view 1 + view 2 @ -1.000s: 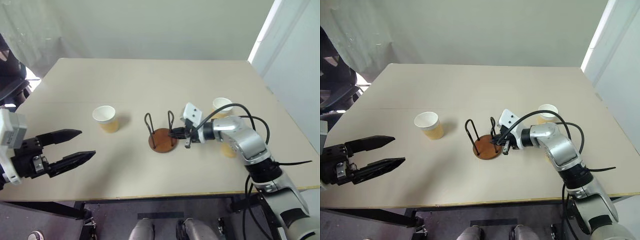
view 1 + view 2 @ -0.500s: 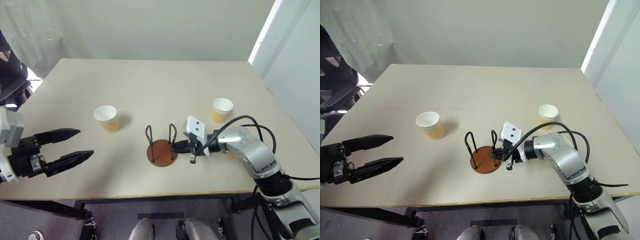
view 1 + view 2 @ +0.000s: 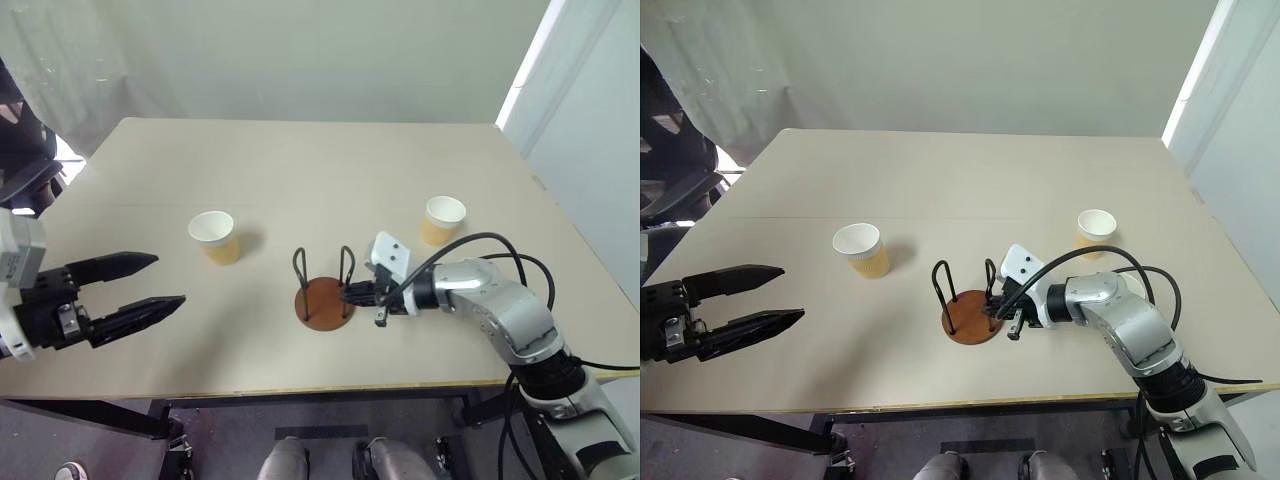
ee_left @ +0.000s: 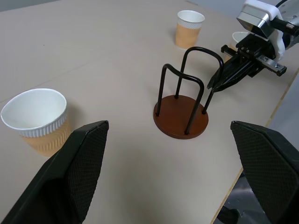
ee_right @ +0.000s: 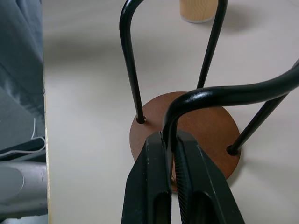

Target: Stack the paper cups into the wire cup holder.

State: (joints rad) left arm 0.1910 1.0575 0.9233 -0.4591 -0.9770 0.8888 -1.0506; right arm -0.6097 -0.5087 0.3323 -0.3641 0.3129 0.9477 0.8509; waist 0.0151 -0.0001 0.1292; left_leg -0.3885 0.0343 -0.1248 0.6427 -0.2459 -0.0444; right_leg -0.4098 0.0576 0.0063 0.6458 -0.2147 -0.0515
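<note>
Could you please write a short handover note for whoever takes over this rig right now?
Right gripper: shut on one wire loop of the wire cup holder, which stands empty near the table's front edge.
Left gripper: open, empty, hovering at the front left.
Paper cups: one left of the holder, one back right; a third sits behind the right arm.
Done: no cup stacked.
Left: release the holder, stack all three cups into it.

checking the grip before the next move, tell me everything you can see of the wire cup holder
The wire cup holder is a round reddish-brown disc, wood by its look, with two black wire loops standing upright from it. It stands empty on the table near the front edge. The right gripper is shut on one leg of the nearer loop, about midway up.
</note>
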